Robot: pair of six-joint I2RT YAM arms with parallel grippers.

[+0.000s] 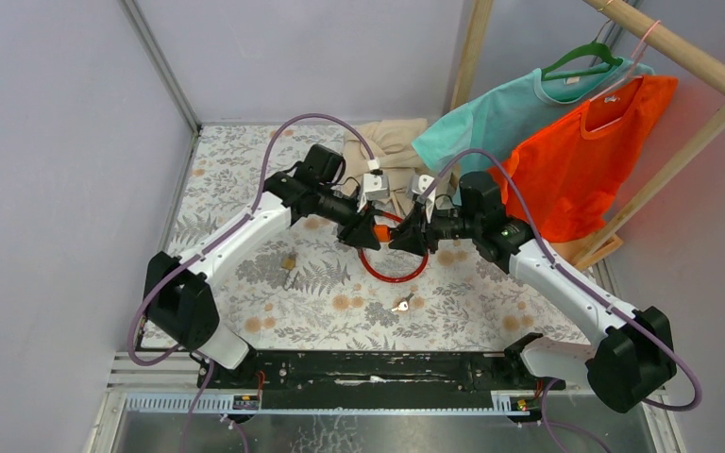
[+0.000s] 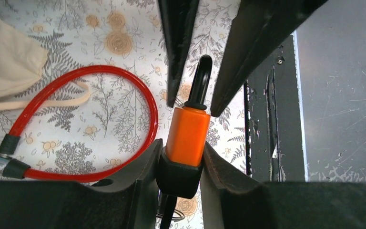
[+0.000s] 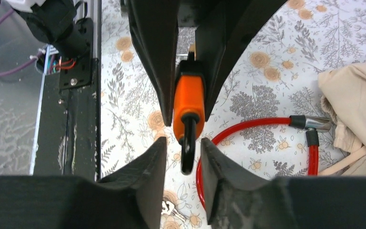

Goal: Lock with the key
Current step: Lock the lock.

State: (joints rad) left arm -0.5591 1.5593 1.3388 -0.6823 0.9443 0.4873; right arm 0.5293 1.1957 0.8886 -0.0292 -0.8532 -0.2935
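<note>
Nearest the overhead camera ran the black mounting rail (image 1: 378, 370) that carries both arm bases. From the left, the left arm (image 1: 245, 226) reached to mid-table. There the left gripper (image 2: 183, 148) was clamped on the orange body of the lock (image 2: 187, 133), over the flowered tablecloth (image 1: 245, 283). The lock's black shackle (image 2: 201, 78) pointed at the right gripper (image 3: 184, 143). That gripper's jaws stood narrowly apart with the shackle between them. The right wrist view showed a sliver of gap on each side, so they gripped nothing. Overhead, the two grippers merely met tip to tip, which hid that gap.

The red cable (image 1: 395, 274) lay looped on the cloth under the meeting point. The key (image 1: 401, 304) lay just beside the loop's near edge, apart from both grippers. It showed only overhead and, low in the frame, in the right wrist view. Further right, the overhead view took in the beige cloth (image 1: 387, 142), the teal shirt (image 1: 500, 113) and the orange shirt (image 1: 585, 160) on the wooden rack (image 1: 680, 57).
</note>
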